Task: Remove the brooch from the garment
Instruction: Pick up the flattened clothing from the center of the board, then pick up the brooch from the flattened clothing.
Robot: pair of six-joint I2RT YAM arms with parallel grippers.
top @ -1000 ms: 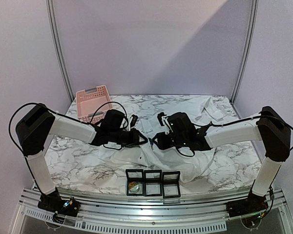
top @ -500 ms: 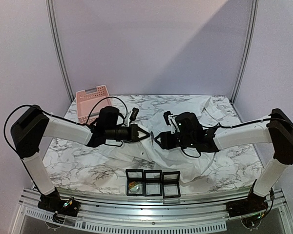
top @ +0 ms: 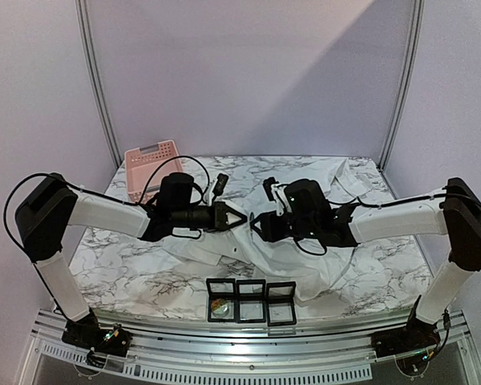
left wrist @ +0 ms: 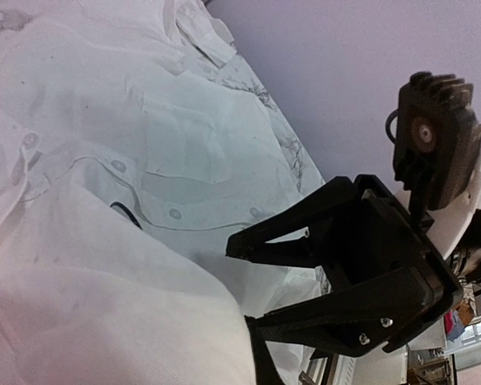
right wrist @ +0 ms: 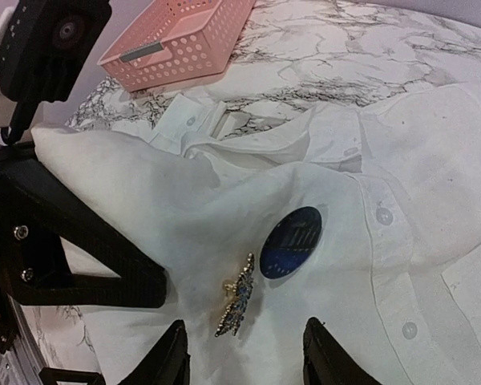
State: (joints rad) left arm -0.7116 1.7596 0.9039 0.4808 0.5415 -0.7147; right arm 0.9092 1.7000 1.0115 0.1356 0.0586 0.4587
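Observation:
The white garment [top: 224, 250] lies spread over the marble table, with one fold pulled up between the two arms. My left gripper [top: 243, 218] is shut on that raised fold, and the cloth [left wrist: 104, 305] leaves most of its fingers in sight. In the right wrist view the brooch [right wrist: 239, 305], a gold and blue leaf shape, is pinned to the lifted garment [right wrist: 433, 160] beside a dark blue oval patch [right wrist: 291, 241]. My right gripper [right wrist: 244, 357] is open just short of the brooch, one finger on each side and touching nothing. The left wrist view shows those open fingers [left wrist: 264, 245] from the front.
A pink basket [top: 152, 164] stands at the back left, beyond the shirt. Three black display frames [top: 251, 301] sit in a row at the near edge, and the left one holds a small object. The two wrists are close together over the table's middle.
My left gripper closed on the fabric and lifted the fold up and to the right. My right gripper rose and turned to face it, its jaws opening wider.

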